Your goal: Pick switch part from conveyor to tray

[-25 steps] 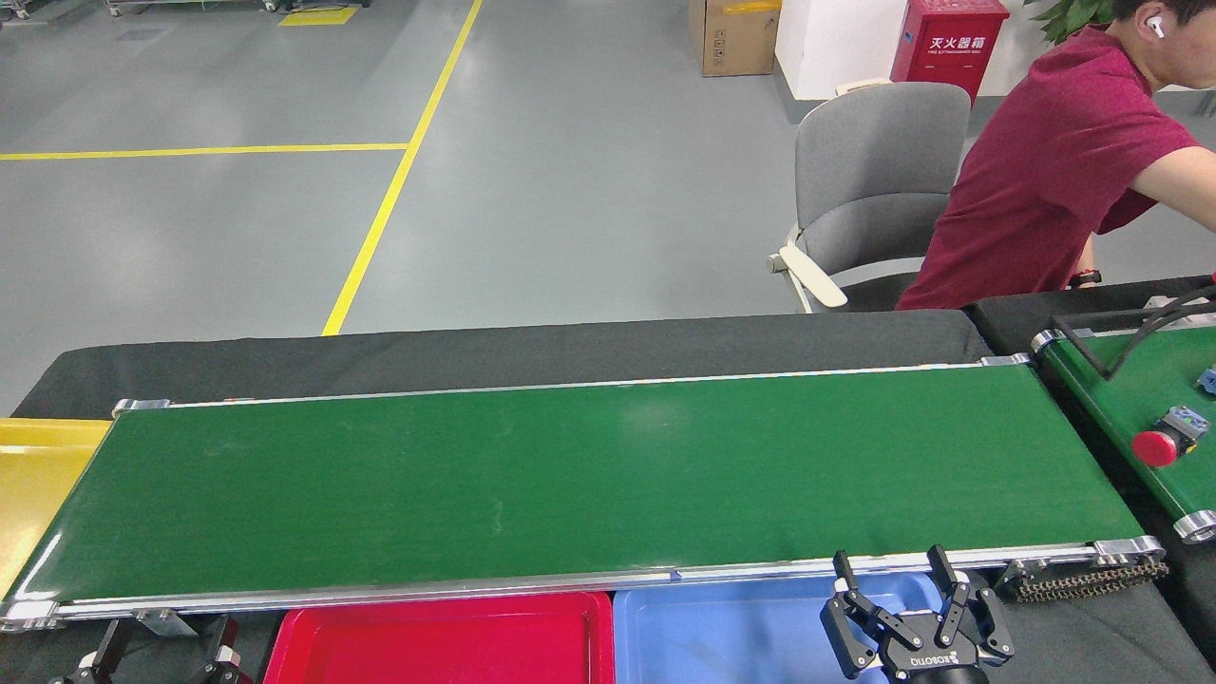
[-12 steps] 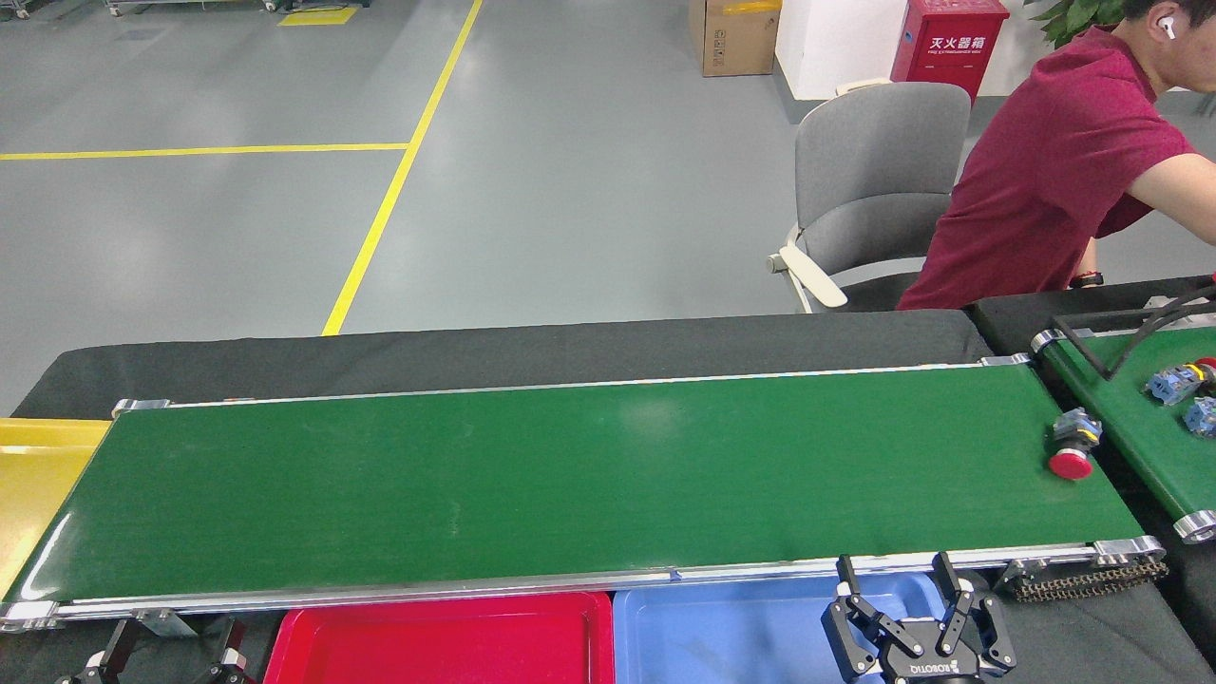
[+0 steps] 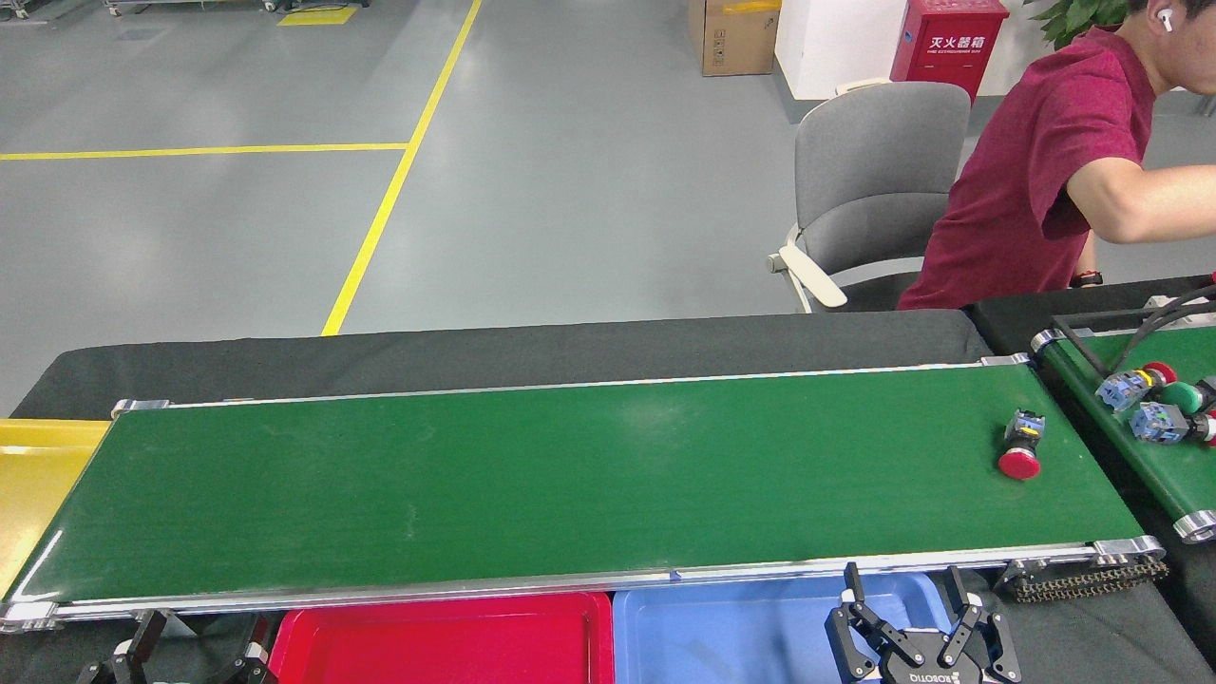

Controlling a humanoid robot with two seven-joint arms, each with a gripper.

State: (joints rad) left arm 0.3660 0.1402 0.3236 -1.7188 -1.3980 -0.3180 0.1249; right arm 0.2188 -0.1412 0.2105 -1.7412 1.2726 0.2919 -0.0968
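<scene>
Since half a second ago the red-capped switch part [image 3: 1021, 447] has ridden further left along the conveyor [image 3: 570, 484] and now lies on its side near the belt's right end, cap toward me, clear of both rails. On my screen the right gripper [image 3: 917, 608] has dropped slightly lower at the bottom edge; it hangs over the right part of the blue tray [image 3: 722, 632], its black fingers [image 3: 854, 581] spread apart with nothing between them. My left gripper [image 3: 195, 646] shows only as two dark finger stubs poking up at the lower left, just left of the red tray [image 3: 446, 646]; they stand apart with nothing between them, so I read it as open. Both trays sit side by side against the near rail, touching each other. A yellow bin [image 3: 38, 475] sits at the belt's left end. On the narrower belt [image 3: 1140, 446] at far right, more switch parts [image 3: 1154, 404] with red and green caps are now clustered together beneath a black cable [image 3: 1149, 328]. Behind it a person in a red shirt [image 3: 1035, 180] reaches an arm out to the right, beside a grey chair [image 3: 874, 180].
</scene>
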